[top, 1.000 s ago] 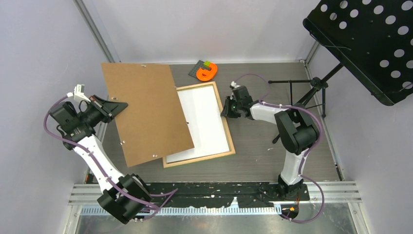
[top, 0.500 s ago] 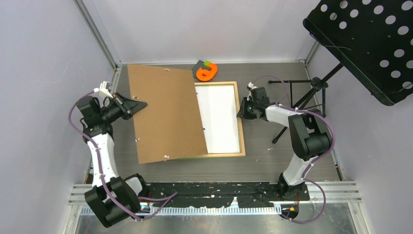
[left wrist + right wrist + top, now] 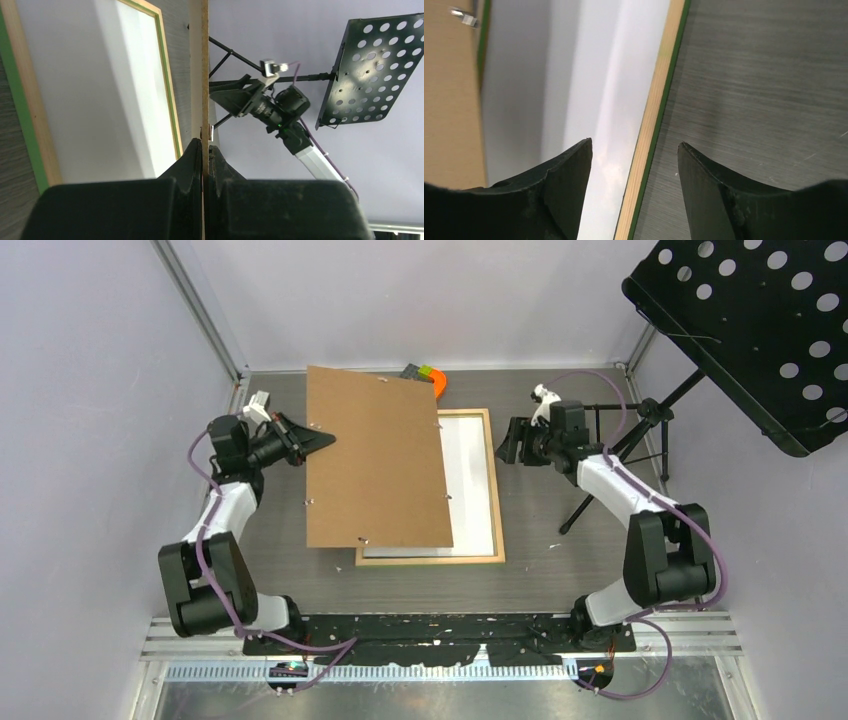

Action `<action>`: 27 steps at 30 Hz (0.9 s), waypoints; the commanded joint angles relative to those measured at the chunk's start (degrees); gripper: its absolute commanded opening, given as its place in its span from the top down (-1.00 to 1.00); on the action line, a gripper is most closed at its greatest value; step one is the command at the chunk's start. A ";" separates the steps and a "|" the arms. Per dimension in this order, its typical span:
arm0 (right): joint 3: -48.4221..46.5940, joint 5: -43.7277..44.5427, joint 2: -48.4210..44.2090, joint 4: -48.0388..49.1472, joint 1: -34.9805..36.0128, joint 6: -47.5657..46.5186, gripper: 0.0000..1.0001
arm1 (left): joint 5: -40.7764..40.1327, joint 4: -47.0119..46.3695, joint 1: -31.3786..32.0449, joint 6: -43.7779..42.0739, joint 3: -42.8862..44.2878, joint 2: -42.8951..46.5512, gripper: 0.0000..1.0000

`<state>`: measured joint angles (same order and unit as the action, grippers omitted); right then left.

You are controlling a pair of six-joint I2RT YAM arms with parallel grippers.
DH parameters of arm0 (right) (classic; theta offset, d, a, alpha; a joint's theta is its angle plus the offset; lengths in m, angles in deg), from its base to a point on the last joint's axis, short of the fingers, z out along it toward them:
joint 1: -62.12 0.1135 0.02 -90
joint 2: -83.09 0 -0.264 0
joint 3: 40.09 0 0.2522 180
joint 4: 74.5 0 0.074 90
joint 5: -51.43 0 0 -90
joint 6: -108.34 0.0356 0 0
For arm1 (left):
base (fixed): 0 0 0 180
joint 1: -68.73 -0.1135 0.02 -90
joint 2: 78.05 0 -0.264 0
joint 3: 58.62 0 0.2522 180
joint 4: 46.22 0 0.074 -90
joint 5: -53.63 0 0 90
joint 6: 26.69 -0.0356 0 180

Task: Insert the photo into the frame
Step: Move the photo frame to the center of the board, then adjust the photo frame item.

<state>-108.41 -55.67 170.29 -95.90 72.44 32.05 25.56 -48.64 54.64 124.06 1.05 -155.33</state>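
Frame (image 3: 496, 490) lies flat on the table, pale wood side up, green showing on its edges in the wrist views. Photo (image 3: 474, 480) sits inside the frame, white back up, flat, its right part bare.

Left gripper (image 3: 318, 440) is off the frame's left side, clenched on the left edge of the board (image 3: 375, 460). In the left wrist view both fingers (image 3: 192, 160) pinch the thin brown board edge-on. The board is held over the frame's left part, hiding that side of the frame and photo; its right edge runs across the photo. Whether the board touches the frame, cannot tell.

Right gripper (image 3: 508, 443) is just beside the frame's right rail, near the far end, jaws apart, nothing in them. In the right wrist view the rail (image 3: 659, 100) runs between the two fingers (image 3: 569, 170), the photo (image 3: 589, 75) to one side, bare table to the other. Contact with the rail: cannot tell.

Orange object (image 3: 439, 383) lies just beyond the frame's far rail, partly behind the board's far corner. Black perforated stand (image 3: 750, 330) is well right of the frame.
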 commanded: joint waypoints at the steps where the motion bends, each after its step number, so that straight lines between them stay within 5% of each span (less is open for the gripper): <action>1: -4.38 -4.39 -4.92 -0.18 -0.05 -5.56 -0.40 | -0.01 -13.05 3.57 5.99 1.66 -3.43 1.00; 11: -16.69 -15.37 1.41 -5.32 0.33 -9.75 -0.38 | -1.34 -20.58 9.27 9.67 1.28 -9.99 1.00; 27: -27.06 -15.55 11.36 -12.70 7.72 -15.98 -0.24 | -2.27 -16.01 12.21 4.47 0.85 -8.62 1.00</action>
<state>-132.63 -70.78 180.70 -107.27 78.48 18.81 22.94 -62.52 66.31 128.98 1.08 -166.19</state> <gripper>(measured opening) 0.625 0.003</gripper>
